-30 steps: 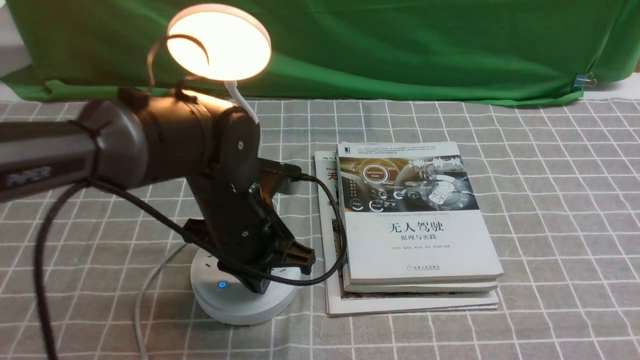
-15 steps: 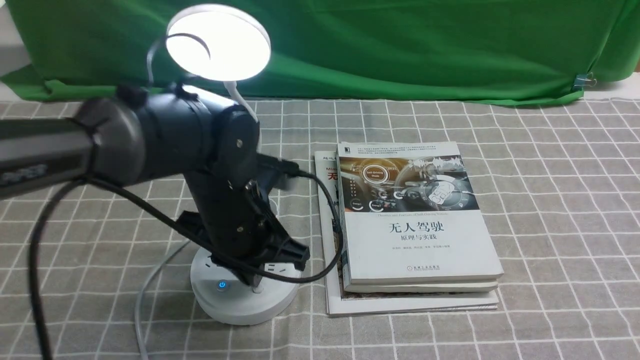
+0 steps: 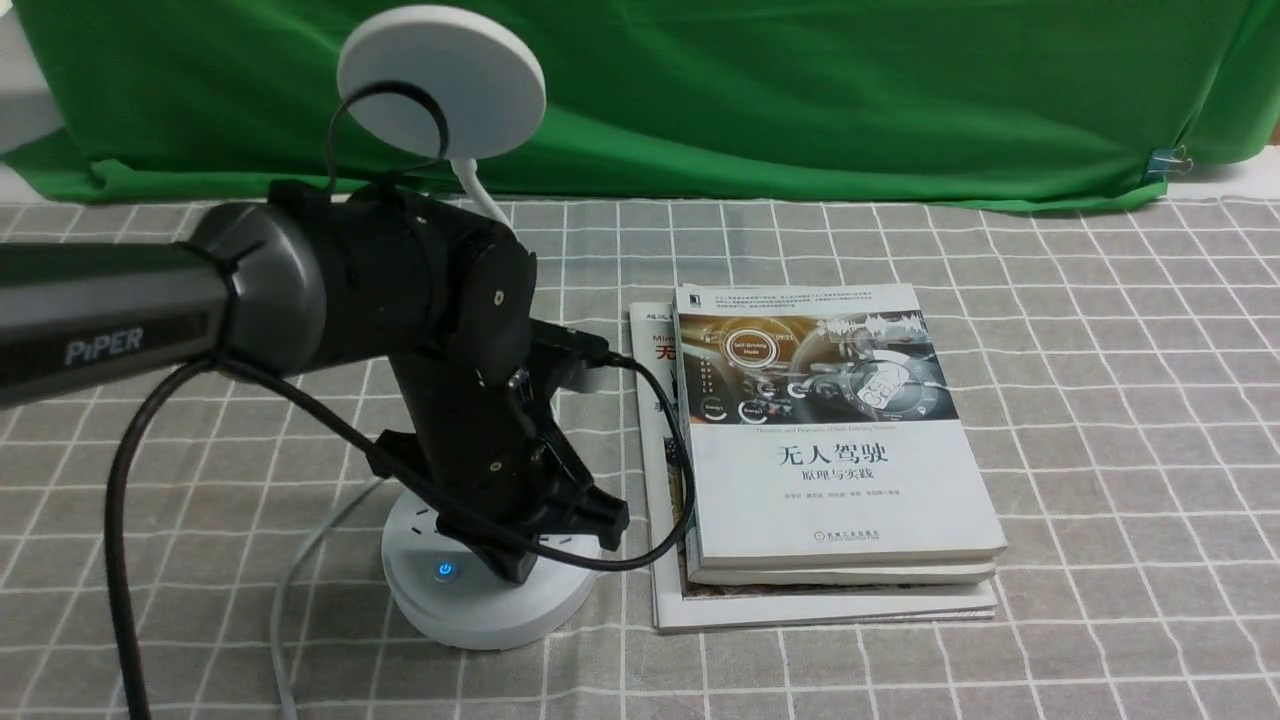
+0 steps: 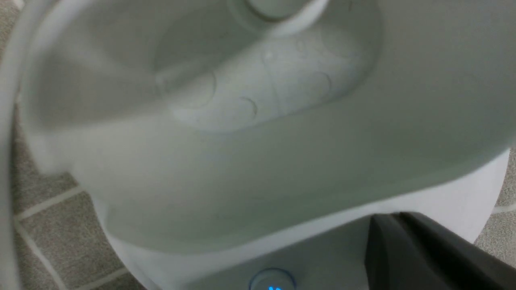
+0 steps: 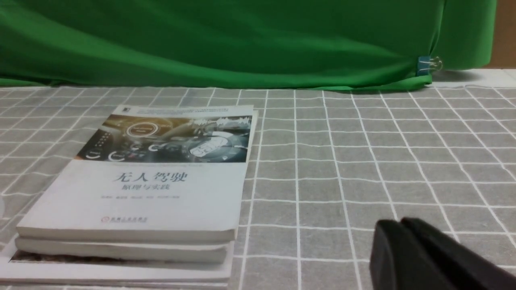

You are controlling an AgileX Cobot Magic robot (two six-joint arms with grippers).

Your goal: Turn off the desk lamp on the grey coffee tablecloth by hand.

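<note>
The white desk lamp stands on the grey coffee tablecloth [image 3: 1100,400] at the left. Its disc head [image 3: 442,80] is dark; a blue button light [image 3: 444,571] glows on its round base [image 3: 480,610]. My left gripper [image 3: 520,572] is shut, its tip down on the base top just right of the blue button. In the left wrist view the closed fingers [image 4: 407,249] lie against the white base [image 4: 463,193], with the cup holder [image 4: 242,100] behind. My right gripper [image 5: 401,225] is shut and empty, well above the cloth [image 5: 363,161], out of the front view.
A stack of books [image 3: 830,450] lies right of the lamp base, also in the right wrist view [image 5: 137,193]. A green cloth [image 3: 800,90] hangs at the back with a clip [image 3: 1165,162]. The lamp's grey cord [image 3: 285,600] runs off the front left.
The lamp head has gone from warm light, to white light, to dark. My left gripper lifted slightly half a second ago and is pressed down on the base again.
</note>
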